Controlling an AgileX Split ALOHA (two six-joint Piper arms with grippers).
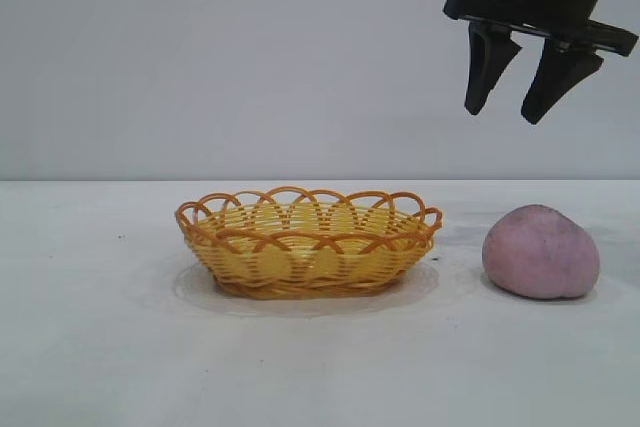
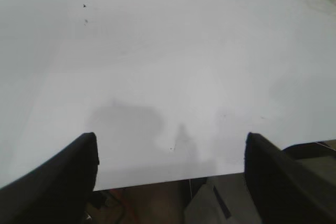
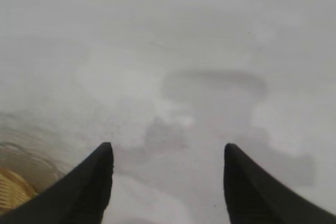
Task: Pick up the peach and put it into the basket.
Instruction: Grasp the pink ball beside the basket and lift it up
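The pinkish-purple peach [image 1: 541, 252] rests on the white table at the right, apart from the basket. The basket [image 1: 308, 240], woven of yellow strands with an orange looped rim, sits near the middle and holds nothing; a corner of it [image 3: 13, 190] shows in the right wrist view. High above the peach hangs my right gripper [image 1: 503, 109], open and empty, pointing down; its wrist view shows the gripper [image 3: 168, 153] over bare table. The left gripper [image 2: 170, 142] is out of the exterior view; its wrist view shows it open, empty, over the table's edge.
The white table [image 1: 100, 327] runs wide around basket and peach, with a plain grey wall behind. In the left wrist view the table edge [image 2: 157, 182] gives way to dark floor and clutter below.
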